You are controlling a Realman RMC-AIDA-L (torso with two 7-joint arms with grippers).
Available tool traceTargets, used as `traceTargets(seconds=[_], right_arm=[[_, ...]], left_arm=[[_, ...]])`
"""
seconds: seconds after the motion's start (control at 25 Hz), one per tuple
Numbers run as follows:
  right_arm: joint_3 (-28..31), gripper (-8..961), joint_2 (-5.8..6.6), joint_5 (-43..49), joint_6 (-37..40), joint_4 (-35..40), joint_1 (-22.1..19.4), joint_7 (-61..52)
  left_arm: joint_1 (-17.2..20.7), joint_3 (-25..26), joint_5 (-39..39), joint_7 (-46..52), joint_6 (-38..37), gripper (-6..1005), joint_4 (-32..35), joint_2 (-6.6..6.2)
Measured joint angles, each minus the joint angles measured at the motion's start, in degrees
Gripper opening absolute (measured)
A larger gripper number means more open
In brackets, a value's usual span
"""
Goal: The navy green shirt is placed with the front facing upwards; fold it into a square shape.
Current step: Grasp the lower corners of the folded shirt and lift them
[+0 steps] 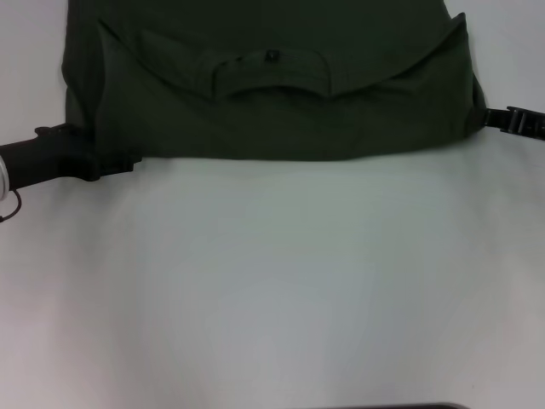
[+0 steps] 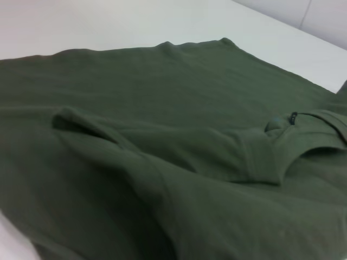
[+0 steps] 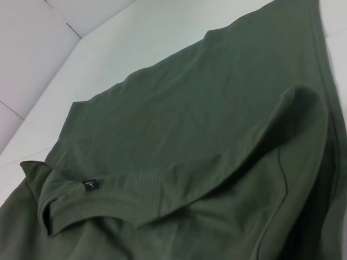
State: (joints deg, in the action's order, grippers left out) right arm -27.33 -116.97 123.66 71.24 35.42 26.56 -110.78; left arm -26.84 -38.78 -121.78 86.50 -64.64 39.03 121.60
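Across the far half of the white tabletop lies the shirt, its collar end already folded so that the neckline and small black tag sit on top, facing up, with a straight folded edge running side to side nearest the robot. Tiny white print shows on the tag in the right wrist view. The left hand reaches in at the left end of that edge, tucked against or just under the cloth, and the right hand meets the shirt's right corner; whether either hand is open or closed on fabric cannot be told, since the fingers are hidden by the cloth or too dark to read. Both wrist views show mostly shirt: the ribbed collar, the tag, and a sleeve folded inward over the body. The step in hand seems to be a lengthwise fold, with the two arms at opposite ends of the near edge. The next move probably calls for both hands to travel together and level, so the fold stays square and the tucked sleeves do not slip out. The shirt's long axis runs away from the robot, its far end passing out of the head view; the visible band is wider than deep.
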Motion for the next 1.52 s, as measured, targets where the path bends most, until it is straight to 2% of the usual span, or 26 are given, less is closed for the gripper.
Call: traceTargets(seconds=[0.6, 0.8, 1.44, 1.52], right_arm=[[0.0, 21, -0.17, 0.0, -0.1, -0.3, 0.4, 0.2], [0.0, 22, -0.17, 0.0, -0.1, -0.3, 0.4, 0.2], [0.0, 22, -0.17, 0.0, -0.3, 0.0, 0.3, 0.3], [0.0, 22, -0.17, 0.0, -0.3, 0.0, 0.3, 0.3]], left_arm=[[-0.1, -0.2, 0.2, -1.1, 0.1, 850, 0.4, 0.20], [-0.2, -0.2, 0.1, -0.8, 1.0, 740, -0.2, -0.21], [-0.4, -0.3, 0.0, -1.1, 1.4, 54, -0.6, -0.24], [-0.5, -0.4, 0.0, -1.1, 1.4, 37, -0.6, -0.24]])
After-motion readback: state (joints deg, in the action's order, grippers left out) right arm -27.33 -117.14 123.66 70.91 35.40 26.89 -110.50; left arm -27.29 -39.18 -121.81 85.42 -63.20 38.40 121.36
